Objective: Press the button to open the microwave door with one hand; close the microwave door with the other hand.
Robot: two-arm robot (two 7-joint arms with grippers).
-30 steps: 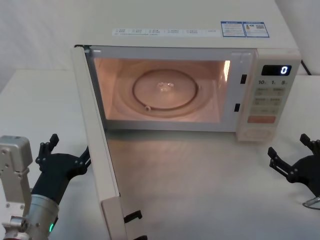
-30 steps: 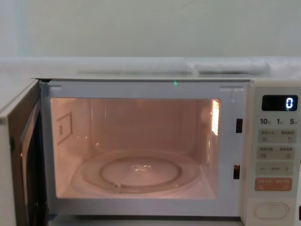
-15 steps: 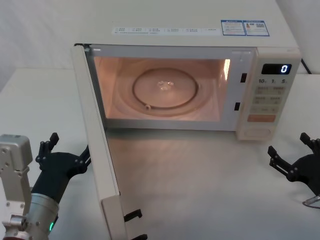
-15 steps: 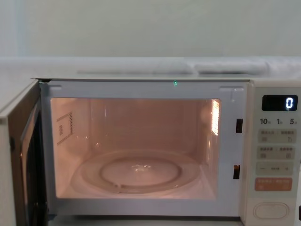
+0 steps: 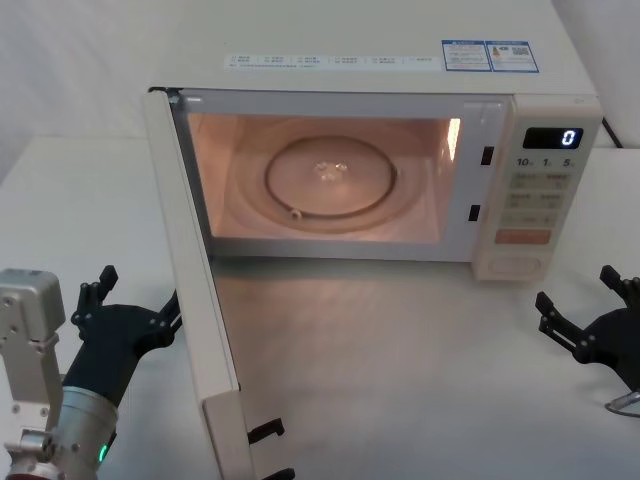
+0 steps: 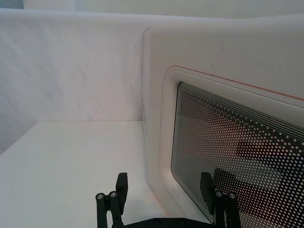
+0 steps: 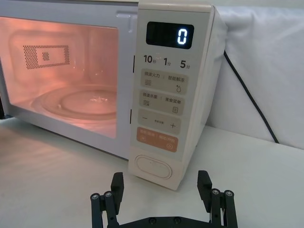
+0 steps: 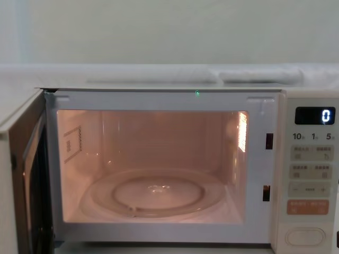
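The microwave door [image 5: 195, 290] stands swung wide open toward me on the left; its dotted glass window [image 6: 228, 142] faces my left wrist camera, and its inner side [image 8: 21, 185] shows in the chest view. My left gripper [image 5: 133, 300] is open a little above the table just outside the door, with its fingers close to the door's outer face [image 6: 164, 183]. The wide cream button [image 5: 517, 266] sits at the bottom of the control panel [image 7: 153, 166] [image 8: 305, 236]. My right gripper [image 5: 578, 295] is open low in front of the panel, a short way back from the button [image 7: 161, 179].
The lit cavity holds a glass turntable [image 5: 330, 178]. The display [image 7: 169, 35] reads 0. A black cable [image 7: 247, 90] runs down behind the microwave on the right. A white table [image 5: 400, 370] spreads out in front, backed by white cloth.
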